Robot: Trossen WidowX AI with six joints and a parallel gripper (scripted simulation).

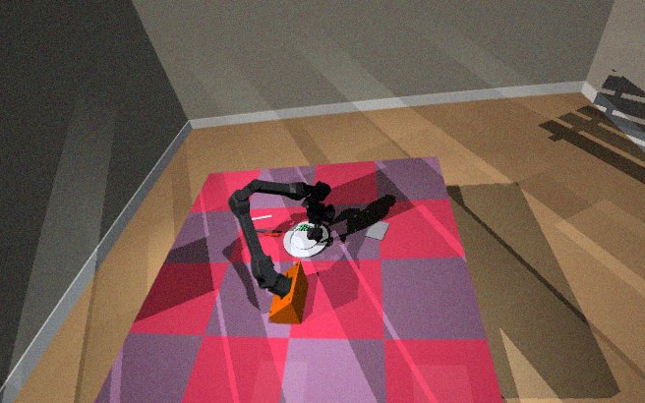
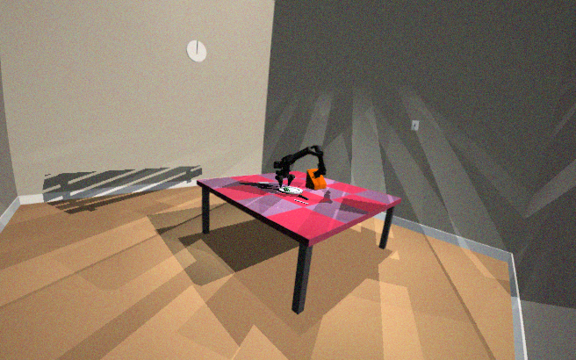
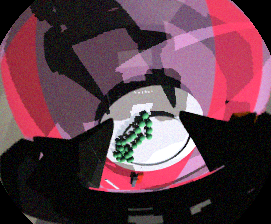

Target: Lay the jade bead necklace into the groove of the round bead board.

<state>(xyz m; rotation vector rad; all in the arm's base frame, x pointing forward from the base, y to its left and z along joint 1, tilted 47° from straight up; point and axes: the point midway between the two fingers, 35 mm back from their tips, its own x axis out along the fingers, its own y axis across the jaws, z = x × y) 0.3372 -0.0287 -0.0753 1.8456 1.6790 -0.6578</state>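
Note:
The jade bead necklace (image 1: 305,227) (image 2: 286,189) (image 3: 135,145) lies bunched in a narrow, folded heap on the white round bead board (image 1: 297,252) (image 2: 298,192) (image 3: 158,147). In the wrist view the heap slants from the board's middle to its lower left. The thin dark ring of the groove runs open to the right and below, with no beads on that part. My gripper (image 1: 321,235) (image 2: 285,184) (image 3: 147,117) is open and empty, pointing down low over the board. In the wrist view the upper end of the necklace shows between its fingertips. Exact fingertip height is unclear.
A red-handled tool (image 1: 271,233) (image 3: 137,177) and a thin white stick (image 1: 262,217) (image 3: 111,183) lie left of the board in the top view. A pale square (image 1: 377,230) lies to its right. The orange base block (image 1: 290,298) (image 2: 315,179) stands in front of the board there.

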